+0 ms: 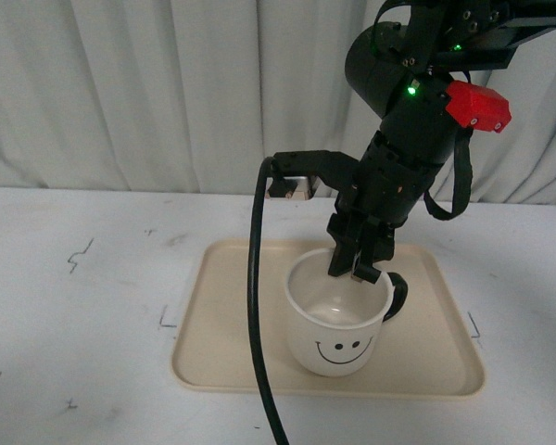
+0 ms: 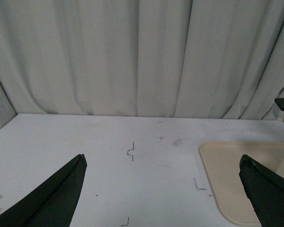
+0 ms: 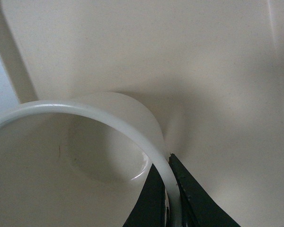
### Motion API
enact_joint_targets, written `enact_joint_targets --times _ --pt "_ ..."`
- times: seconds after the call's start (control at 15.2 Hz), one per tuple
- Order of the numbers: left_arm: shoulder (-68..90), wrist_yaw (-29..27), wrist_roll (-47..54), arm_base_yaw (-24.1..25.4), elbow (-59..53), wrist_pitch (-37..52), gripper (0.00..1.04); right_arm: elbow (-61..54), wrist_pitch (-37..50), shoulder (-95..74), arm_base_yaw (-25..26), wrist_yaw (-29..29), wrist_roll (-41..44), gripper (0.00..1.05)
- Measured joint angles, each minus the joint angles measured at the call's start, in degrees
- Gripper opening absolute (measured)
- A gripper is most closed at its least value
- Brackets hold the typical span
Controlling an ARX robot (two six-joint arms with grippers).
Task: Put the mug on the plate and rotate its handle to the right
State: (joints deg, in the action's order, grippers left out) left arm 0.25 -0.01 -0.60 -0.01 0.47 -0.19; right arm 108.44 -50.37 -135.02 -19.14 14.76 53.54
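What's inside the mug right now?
Only one right gripper finger, pinching the mug rim near the handle; the other is outside. The visible floor is bare; the near wall hides part.

Handle partly behind the mug, perhaps behind the right hand too

One mug, one plate, one handle, and seemingly two end effectors.
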Motion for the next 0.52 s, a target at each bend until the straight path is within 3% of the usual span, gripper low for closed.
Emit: enact_joint_targets --times 0.33,0.52 --pt "0.0 0.0 -0.02 0.0 0.0 0.0 0.98 2.75 -2.14 -1.92 -0.04 -1.33 0.24 0.03" --pt "0.0 0.0 -0.02 0.0 0.0 0.0 0.98 3.91 -2.62 -2.56 -0.07 -1.88 0.57 0.13"
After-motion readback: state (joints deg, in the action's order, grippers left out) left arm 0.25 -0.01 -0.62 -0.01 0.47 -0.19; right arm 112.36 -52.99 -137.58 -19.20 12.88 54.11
